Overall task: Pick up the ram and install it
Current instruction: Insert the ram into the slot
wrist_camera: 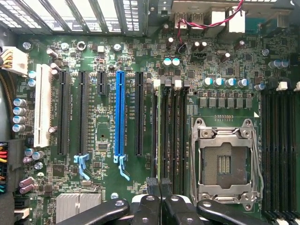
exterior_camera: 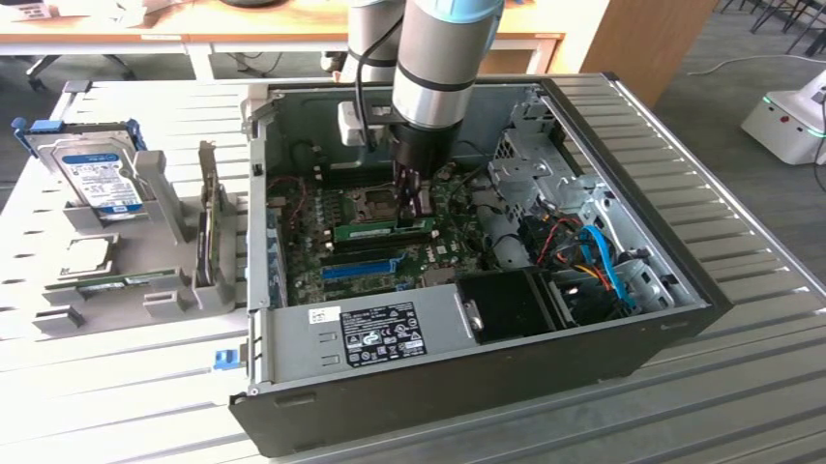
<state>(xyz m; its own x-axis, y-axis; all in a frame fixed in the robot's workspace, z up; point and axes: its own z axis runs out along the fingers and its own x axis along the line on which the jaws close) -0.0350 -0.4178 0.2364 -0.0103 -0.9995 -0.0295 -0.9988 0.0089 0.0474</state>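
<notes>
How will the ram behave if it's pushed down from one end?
The ram stands on edge on the motherboard, thin and narrow: probably stiff lengthwise but apt to tilt with the shut gripper over one end. Bare circuit board, so likely light, and fragile under sideways force.

ram (exterior_camera: 382, 230) | thin green stick | on edge in motherboard slot (exterior_camera: 387, 238)

The surface (exterior_camera: 722, 387) is a pale, ribbed metal top. A dark, open computer case (exterior_camera: 516, 387) lies on its side across the middle, and a grey moulded holder (exterior_camera: 168, 290) sits just beside it on the exterior view's left. A small blue piece (exterior_camera: 227, 359) lies by the case's near corner.
</notes>
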